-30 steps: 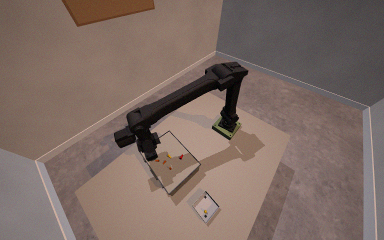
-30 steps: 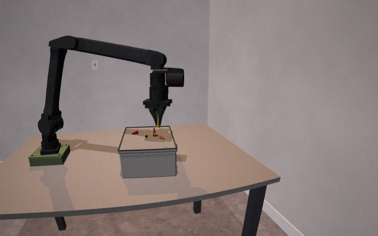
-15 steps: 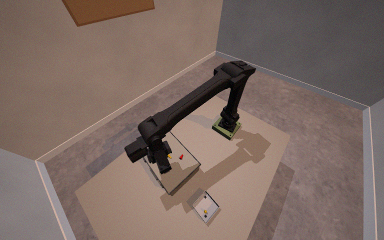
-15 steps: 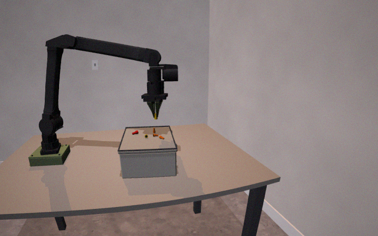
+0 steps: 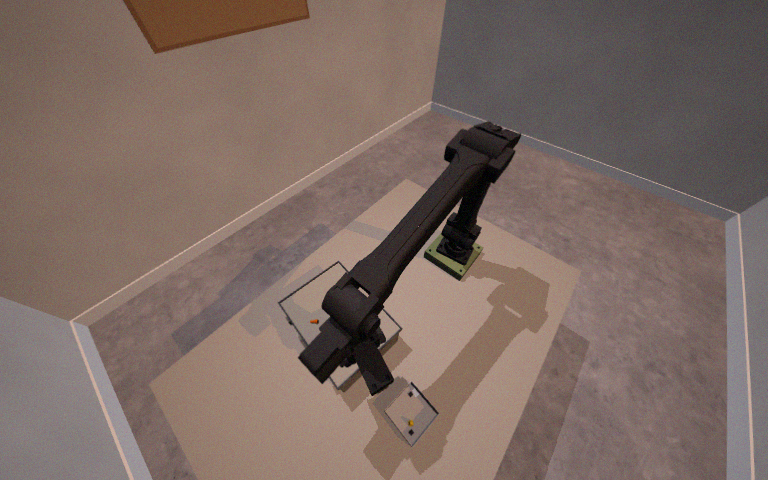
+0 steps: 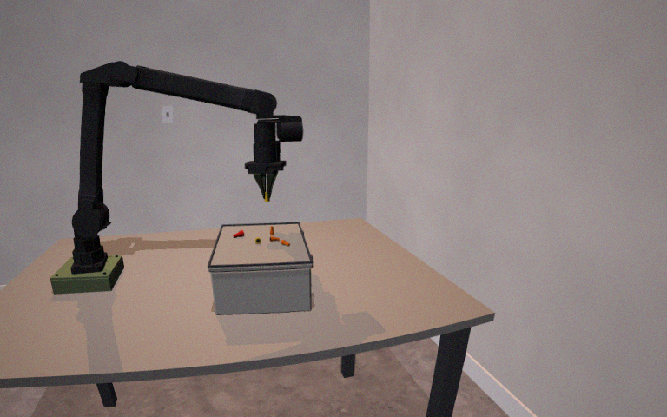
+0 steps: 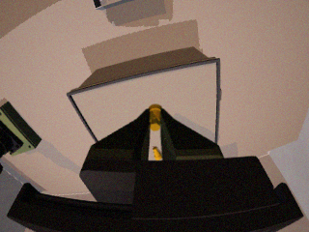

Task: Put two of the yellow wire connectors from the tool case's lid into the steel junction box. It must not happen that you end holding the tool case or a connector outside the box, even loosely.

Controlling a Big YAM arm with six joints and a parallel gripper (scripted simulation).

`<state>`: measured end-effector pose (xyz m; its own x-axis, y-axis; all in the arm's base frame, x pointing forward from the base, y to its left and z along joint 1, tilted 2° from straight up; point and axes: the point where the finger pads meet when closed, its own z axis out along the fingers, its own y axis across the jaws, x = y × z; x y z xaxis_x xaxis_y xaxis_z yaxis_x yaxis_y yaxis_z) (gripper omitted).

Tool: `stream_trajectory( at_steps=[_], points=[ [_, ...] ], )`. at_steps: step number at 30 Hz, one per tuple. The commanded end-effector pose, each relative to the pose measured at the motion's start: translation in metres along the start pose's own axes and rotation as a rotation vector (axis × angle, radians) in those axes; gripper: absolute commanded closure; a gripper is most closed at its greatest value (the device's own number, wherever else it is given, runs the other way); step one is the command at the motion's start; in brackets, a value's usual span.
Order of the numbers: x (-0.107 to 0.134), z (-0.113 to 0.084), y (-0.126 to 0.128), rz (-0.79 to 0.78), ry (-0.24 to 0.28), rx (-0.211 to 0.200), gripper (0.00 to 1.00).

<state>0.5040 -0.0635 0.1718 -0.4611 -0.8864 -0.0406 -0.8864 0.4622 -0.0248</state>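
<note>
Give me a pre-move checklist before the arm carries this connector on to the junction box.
1. Grip: gripper shut on a yellow wire connector, which pokes out at the tips: ok.
2. Height: connector hangs well above the tool case's lid: ok.
3. Steel junction box lies open-topped beyond the case: ok.
4. Gripper over the box: not ok, the wrist view has it over the case.
5. Count: one yellow connector already inside the box: ok.
6. Second yellow connector left on the lid: cannot tell.
</note>
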Motion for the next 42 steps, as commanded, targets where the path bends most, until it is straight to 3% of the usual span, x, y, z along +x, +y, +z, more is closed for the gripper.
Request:
stream_trajectory(
  at_steps=[1,6,11,13,22,28,42],
  points=[
    [-0.024,0.005,0.01,0.05,0.004,0.003,0.91],
    [-0.062,0.01,0.025,0.051,0.008,-0.009,0.91],
    [-0.099,0.001,0.031,0.05,-0.001,0.005,0.91],
    [-0.099,0.001,0.031,0.05,-0.001,0.005,0.91],
    [-0.142,-0.005,0.043,0.05,-0.009,0.013,0.91],
    [-0.153,-0.006,0.046,0.05,-0.01,0.014,0.91],
    [-0.147,-0.007,0.041,0.07,-0.012,0.015,0.91]
  ],
)
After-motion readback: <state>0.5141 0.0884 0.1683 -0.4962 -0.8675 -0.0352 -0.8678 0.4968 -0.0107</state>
